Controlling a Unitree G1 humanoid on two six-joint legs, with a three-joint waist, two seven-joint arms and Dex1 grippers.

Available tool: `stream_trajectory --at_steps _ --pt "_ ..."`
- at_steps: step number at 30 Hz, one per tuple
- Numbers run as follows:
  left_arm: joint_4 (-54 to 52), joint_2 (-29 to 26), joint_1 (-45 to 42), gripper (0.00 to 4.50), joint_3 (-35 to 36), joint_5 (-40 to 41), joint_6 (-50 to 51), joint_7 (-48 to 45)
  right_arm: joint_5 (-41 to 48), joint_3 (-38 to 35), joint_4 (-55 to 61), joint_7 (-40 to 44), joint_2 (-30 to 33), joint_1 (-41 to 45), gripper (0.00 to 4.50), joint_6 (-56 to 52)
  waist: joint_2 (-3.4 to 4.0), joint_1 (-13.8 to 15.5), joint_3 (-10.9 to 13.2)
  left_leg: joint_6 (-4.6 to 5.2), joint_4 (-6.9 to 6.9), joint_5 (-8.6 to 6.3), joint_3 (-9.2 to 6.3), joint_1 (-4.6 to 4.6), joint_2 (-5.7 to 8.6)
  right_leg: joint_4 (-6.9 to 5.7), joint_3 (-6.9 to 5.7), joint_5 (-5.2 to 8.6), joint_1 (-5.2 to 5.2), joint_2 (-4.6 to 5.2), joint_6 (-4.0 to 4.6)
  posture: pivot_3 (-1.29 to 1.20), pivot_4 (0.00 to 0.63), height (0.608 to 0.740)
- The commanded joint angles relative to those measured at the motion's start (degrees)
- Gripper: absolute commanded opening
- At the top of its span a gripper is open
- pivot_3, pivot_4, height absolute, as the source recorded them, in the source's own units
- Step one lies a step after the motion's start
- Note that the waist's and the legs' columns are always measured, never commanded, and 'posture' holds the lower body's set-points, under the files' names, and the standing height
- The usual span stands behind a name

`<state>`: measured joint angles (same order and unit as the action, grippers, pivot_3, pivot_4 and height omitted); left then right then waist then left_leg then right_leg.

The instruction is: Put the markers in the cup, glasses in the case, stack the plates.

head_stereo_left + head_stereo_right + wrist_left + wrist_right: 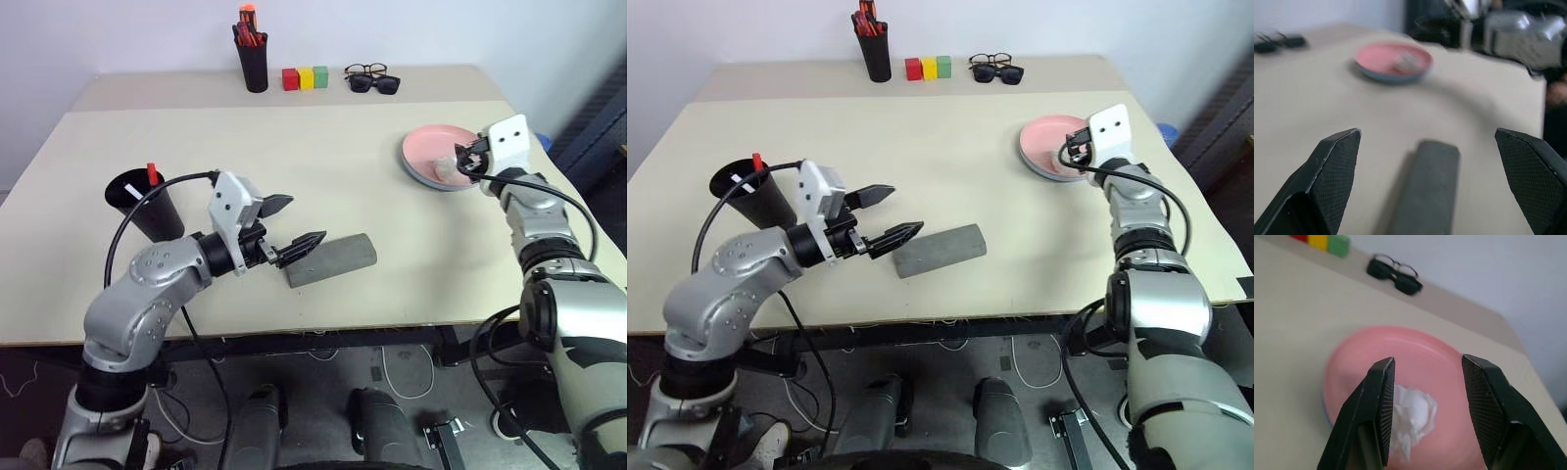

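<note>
Plates sit stacked at about two o'clock on the table [323, 157]: we see the salmon pink plate [431, 147] lying on the light blue plate [446, 184], whose rim shows under its near edge. A small crumpled white wad [1410, 418] lies in the pink plate. Our right gripper [1425, 401] hovers just above this stack, its fingers [1378, 401] spread apart with nothing between them; in the right wrist view the white wad shows through the gap.

Nearer the middle, at roughly six o'clock, we see the grey case [333, 260] lying shut and flat on the table, slanted so that one end points toward three o'clock. Our left gripper [294, 227] is level just at the nine o'clock end of the case, its fingers [1332, 171] released and wide, holding nothing; we cannot tell whether the lower fingertip touches the case.

At nine o'clock stands the black cup [147, 206], upright, partly behind our left arm. Both markers stand in it: the red cap of one [152, 173] sticks up above the rim, and the white-bodied marker [129, 188] leans inside.

Along the far edge, at twelve o'clock, we see a narrow black pen holder [253, 61] with red and orange markers, then red, yellow and green blocks [305, 78], then brown-framed spectacles [364, 70] and dark sunglasses [374, 85] just beside each other.
</note>
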<state>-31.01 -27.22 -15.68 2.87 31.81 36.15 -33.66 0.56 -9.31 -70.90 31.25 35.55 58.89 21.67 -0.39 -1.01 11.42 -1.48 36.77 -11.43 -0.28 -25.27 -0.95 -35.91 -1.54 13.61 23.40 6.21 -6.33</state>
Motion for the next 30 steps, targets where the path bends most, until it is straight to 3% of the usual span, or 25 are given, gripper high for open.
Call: stream_trajectory --at_steps 1,5,8,14,22,30 --pt "-3.5 -0.5 5.2 4.50 4.3 -0.4 -7.3 -1.9 7.4 -3.2 12.1 13.5 3.5 -7.2 2.13 -1.6 0.00 0.4 0.0 0.00 -0.01 0.00 0.00 0.00 0.00 -0.01 -0.01 0.00 0.00 0.00 0.00 0.00 0.150 0.740" --pt "-3.8 -1.7 12.1 4.50 9.3 1.5 -8.5 -2.4 16.4 -6.3 37.4 24.5 9.5 -27.5 2.13 -15.1 0.03 0.8 0.0 0.00 0.05 0.00 -0.03 -0.01 0.00 0.02 -0.04 0.01 -0.05 0.02 0.01 0.00 0.150 0.740" --pt "-2.8 -2.4 17.5 4.50 12.4 0.6 -12.3 -4.3 22.8 -11.4 52.3 27.3 12.3 -41.6 2.13 -23.1 0.07 1.1 0.0 0.03 0.03 -0.04 0.03 -0.01 0.01 0.08 -0.04 0.02 -0.04 0.11 0.02 0.00 0.150 0.740" --pt "0.8 -3.5 25.9 4.50 16.9 0.1 -18.8 -8.9 27.8 -21.8 67.2 29.8 13.8 -62.0 2.13 -27.0 0.35 0.3 -0.2 -0.19 0.00 -0.19 0.15 0.02 -0.07 0.44 -0.12 0.05 -0.04 0.21 -0.03 0.00 0.150 0.740" --pt "3.9 -6.5 26.8 4.50 18.1 0.7 -20.1 -11.6 28.1 -24.7 70.1 30.0 13.0 -67.0 2.13 -24.8 0.44 0.2 -0.3 -0.13 -0.48 -0.24 0.98 -0.08 -0.83 1.83 -0.31 -0.20 -0.02 0.20 0.35 0.00 0.150 0.740" --pt "6.3 -9.2 23.5 4.50 17.6 1.2 -18.8 -12.1 27.9 -23.4 71.6 28.2 11.4 -67.1 2.13 -24.3 0.40 0.7 -0.3 0.28 -0.73 -0.31 1.48 -0.02 -0.78 1.66 -0.29 -0.49 0.22 0.27 0.47 0.00 0.150 0.740"
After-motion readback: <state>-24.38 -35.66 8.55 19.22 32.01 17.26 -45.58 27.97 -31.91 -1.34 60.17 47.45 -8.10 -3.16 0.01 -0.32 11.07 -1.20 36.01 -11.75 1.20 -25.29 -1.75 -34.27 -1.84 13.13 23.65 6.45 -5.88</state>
